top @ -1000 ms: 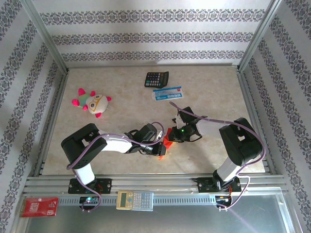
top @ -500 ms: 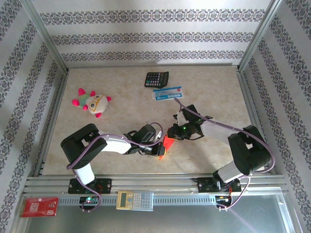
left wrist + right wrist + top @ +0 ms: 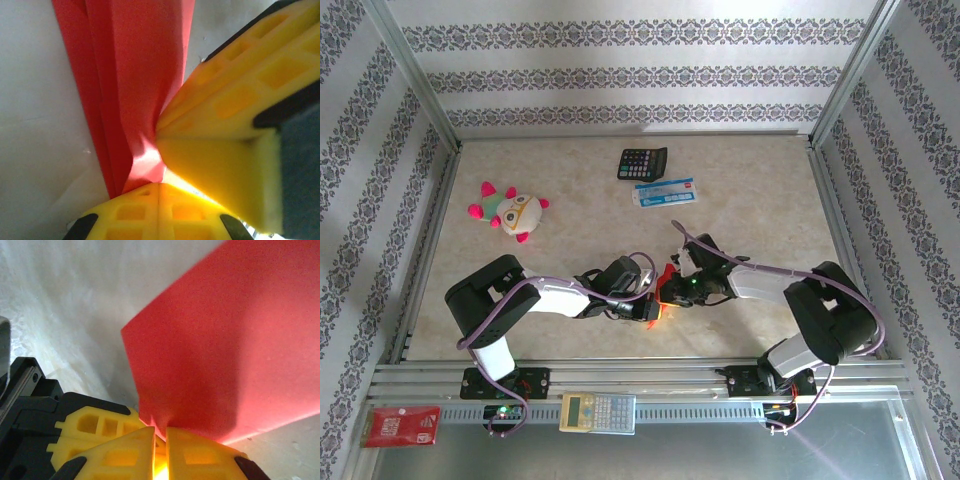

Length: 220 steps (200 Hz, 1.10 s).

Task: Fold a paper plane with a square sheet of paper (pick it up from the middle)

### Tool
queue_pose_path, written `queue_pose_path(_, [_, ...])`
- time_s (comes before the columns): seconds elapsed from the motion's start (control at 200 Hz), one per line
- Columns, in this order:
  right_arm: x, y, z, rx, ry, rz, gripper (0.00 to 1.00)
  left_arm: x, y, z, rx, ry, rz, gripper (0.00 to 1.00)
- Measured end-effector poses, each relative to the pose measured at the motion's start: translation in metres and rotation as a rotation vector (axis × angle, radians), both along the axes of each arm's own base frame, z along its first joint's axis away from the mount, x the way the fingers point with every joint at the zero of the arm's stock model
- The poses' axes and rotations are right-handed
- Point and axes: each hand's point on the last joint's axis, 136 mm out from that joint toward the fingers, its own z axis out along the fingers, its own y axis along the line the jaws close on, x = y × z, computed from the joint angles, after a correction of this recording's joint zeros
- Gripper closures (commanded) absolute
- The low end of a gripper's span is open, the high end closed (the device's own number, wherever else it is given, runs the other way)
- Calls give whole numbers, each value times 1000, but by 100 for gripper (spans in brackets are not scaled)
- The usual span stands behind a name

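Presently the square sheet of paper, bright red and already creased into a smaller layered shape, sits just below the centre of the top view, over the near part of the bench. It is held from the left side only. The left jaws are clamped together on its lower left part; in the left wrist view the paper runs down in long overlapping folds into the yellow fingertips at the bottom edge. The right jaws are still part open at its right side; in the right wrist view a broad flat panel of paper fills the upper right, its lower corner at the yellow fingertips. Whether the paper touches the bench cannot be told.

Further out, a black calculator and a blue-and-white card lie at upper centre, well apart from the paper. A plush toy lies at the left. A grey calculator and a red packet rest along the bottom edge.
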Motion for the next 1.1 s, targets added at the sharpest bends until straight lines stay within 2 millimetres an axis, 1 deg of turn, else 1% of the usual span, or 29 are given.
queue_pose_path(0.2, [0,-2,-11,-22,27,-9,86,0,0,0,0,0,0,96])
queue_pose_path(0.475, [6,-10,-16,-21,41,-23,87,0,1,-1,-2,3,5,98])
queue_pose_path(0.625, [7,-12,-16,-4,51,-21,87,0,1,-1,-5,1,5,100])
queue_pose_path(1.099, [18,-20,-15,29,133,-52,87,0,1,-1,-12,-5,5,100])
